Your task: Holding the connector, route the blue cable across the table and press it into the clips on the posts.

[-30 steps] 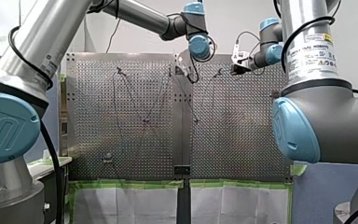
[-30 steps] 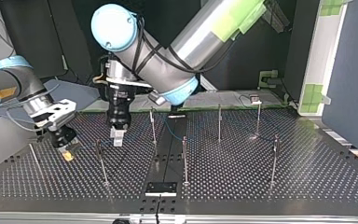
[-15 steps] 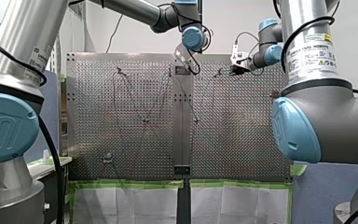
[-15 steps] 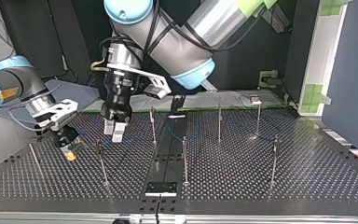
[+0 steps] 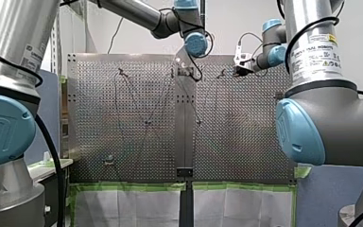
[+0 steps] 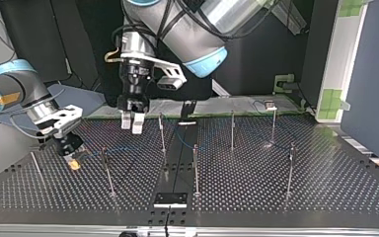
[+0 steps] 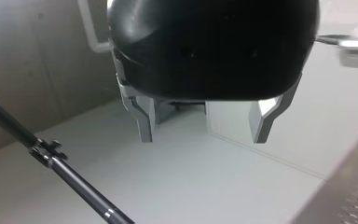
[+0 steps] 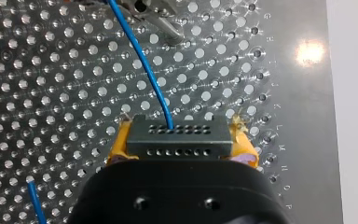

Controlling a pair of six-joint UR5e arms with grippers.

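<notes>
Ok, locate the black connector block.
The black connector block sits clamped between the yellow pads of my right gripper, low over the perforated table at the top view's left.

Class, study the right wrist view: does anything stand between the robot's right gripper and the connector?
Nothing visible does. The right gripper clamps the dark grey rectangular connector between its yellow pads; the thin blue cable leaves its front.

A pale wall [image 5: 236,19] is seen behind the perforated worktop [image 5: 137,142]. White sheets [image 5: 127,210] edged with green tape [image 5: 127,186] are seen at its near edge. In the top view, a dark backdrop [image 6: 69,39] and a white panel [image 6: 344,64] are shown.
</notes>
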